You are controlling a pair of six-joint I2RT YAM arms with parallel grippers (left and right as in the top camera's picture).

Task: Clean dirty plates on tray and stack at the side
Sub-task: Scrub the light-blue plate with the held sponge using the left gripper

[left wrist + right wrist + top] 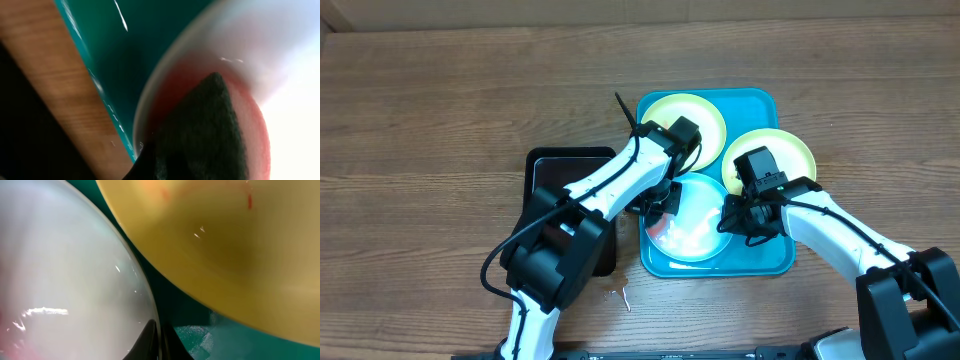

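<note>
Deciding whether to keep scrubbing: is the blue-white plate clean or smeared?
Smeared: the blue-white plate shows red-orange film overhead, and around the dark sponge in the left wrist view.

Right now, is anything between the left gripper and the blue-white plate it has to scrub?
Nothing visible does. The left gripper holds a dark green sponge, which appears to rest directly on the red smear on the blue-white plate.
</note>
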